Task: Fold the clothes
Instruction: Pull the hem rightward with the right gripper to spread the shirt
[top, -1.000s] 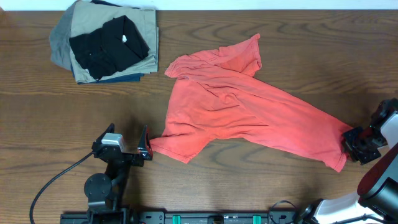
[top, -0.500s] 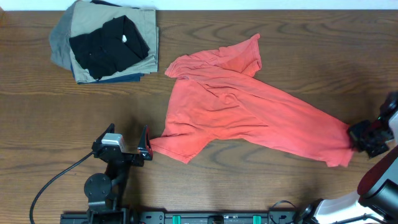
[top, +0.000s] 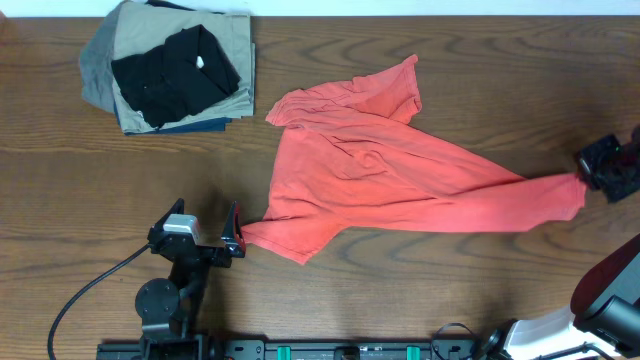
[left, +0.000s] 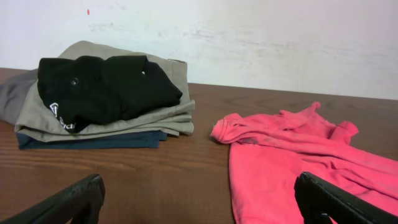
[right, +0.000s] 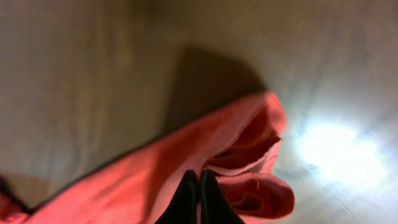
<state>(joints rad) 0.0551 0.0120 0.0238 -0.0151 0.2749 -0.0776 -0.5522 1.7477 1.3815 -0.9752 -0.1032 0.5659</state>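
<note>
Wooden table (top: 450, 80): one folded stack (top: 170, 70), one coral T-shirt (top: 370, 175) pinched by right claw (right: 199, 182); left claw (top: 233, 230) spread.

T-shirt (top: 390, 175) hem farther right, taut

It seems a robotics lab: wooden table (top: 480, 70), bare white wall (left: 261, 37), robot arm base (top: 160, 300) with its cable (top: 100, 272).
</note>
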